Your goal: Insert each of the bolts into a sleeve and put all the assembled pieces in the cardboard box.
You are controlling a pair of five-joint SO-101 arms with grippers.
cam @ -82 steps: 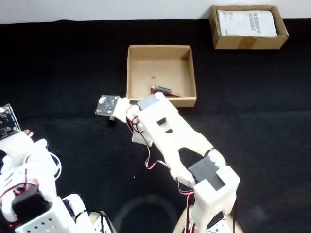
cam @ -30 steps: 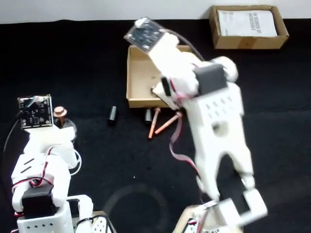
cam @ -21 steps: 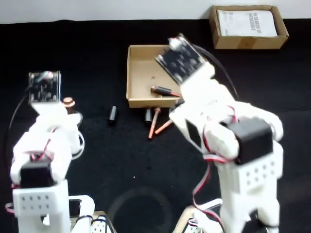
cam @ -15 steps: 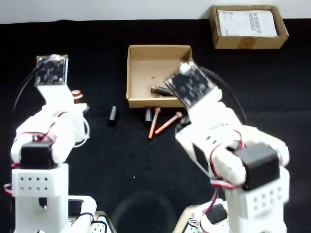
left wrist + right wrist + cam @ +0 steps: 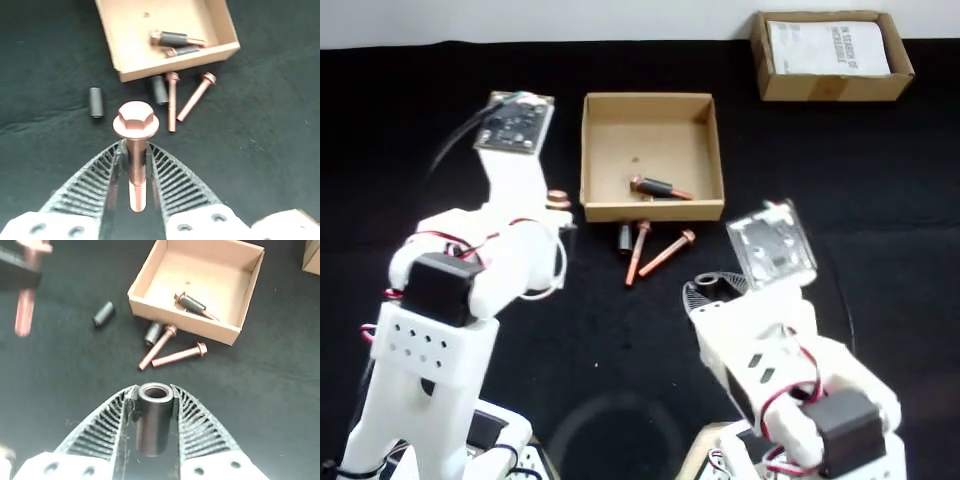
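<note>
Both grippers loaded: bolt in left, sleeve in right.
My left gripper (image 5: 135,146) pinches a copper bolt (image 5: 136,122) by the shank, head sticking out past my fingertips. My right gripper (image 5: 155,392) squeezes a dark sleeve (image 5: 154,420), its bore facing outward. The cardboard box (image 5: 595,150) sits toward the tabletop's far edge with two assembled pieces (image 5: 658,187) inside. Just outside its near wall lie two loose bolts (image 5: 638,250) and a loose sleeve (image 5: 624,237). Another sleeve (image 5: 103,313) lies apart from them.

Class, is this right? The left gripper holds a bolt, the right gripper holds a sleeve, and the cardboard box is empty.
No. The cardboard box holds two assembled pieces, as the left wrist view shows. The bolt and sleeve are held as stated.
</note>
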